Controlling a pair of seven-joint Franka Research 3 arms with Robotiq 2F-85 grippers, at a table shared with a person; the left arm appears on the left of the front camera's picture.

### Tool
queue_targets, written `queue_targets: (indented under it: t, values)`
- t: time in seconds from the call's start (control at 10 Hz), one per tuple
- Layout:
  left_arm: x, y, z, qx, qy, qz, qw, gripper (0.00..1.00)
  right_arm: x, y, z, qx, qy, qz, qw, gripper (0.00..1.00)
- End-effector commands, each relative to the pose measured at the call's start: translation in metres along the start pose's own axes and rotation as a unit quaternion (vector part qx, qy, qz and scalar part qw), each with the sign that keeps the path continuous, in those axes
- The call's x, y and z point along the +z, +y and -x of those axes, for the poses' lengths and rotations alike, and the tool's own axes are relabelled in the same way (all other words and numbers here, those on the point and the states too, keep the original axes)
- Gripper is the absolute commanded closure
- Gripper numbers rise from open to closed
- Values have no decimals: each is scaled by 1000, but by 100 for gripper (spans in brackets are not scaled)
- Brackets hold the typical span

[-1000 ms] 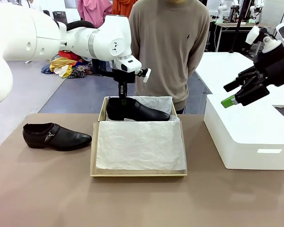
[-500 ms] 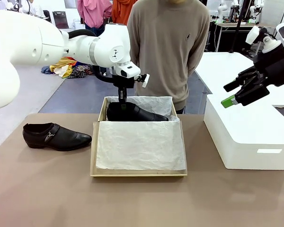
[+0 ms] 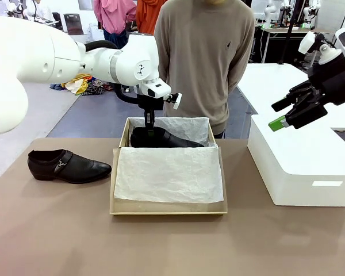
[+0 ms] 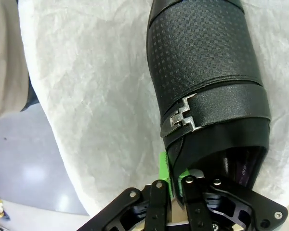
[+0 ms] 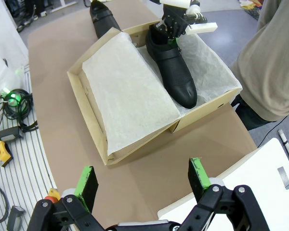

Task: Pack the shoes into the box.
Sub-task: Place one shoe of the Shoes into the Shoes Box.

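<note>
Front view: spare shoe (image 3: 69, 165) on table (image 3: 57, 230), left of the 1 box (image 3: 168, 208). L gripper (image 3: 150, 130) clamps heel of 2nd shoe (image 3: 167, 138), lowered onto tissue (image 3: 169, 175) at box's far end since a sec ago, so 1 of 2 shoes nearly packed. R gripper (image 3: 277, 114) gapes, idle, over the 1 bin (image 3: 302, 172).

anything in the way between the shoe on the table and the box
Nothing visible stands on the table between the loose shoe and the box. Inside, white tissue paper lies over the near half, and the other shoe fills the far side.
</note>
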State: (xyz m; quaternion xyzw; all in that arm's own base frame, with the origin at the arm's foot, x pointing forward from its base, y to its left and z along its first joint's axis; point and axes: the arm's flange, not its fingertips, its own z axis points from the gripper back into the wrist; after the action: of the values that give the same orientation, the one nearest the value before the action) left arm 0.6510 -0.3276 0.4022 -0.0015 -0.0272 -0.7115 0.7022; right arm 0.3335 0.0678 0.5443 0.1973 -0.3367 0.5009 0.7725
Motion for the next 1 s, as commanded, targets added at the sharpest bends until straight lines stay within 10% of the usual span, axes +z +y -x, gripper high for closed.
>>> queue_targets:
  t: [0.0,0.4,0.9]
  values:
    - [11,0,1,10,-1,5,1000,69,-1,-1,-1,2,-13,-7,1000,0]
    - [33,1,11,23,0,4,1000,0,-1,-1,-1,2,-13,-7,1000,0]
    - [104,-7,48,36,2,-14,999,0,-1,-1,-1,2,-13,-7,1000,0]
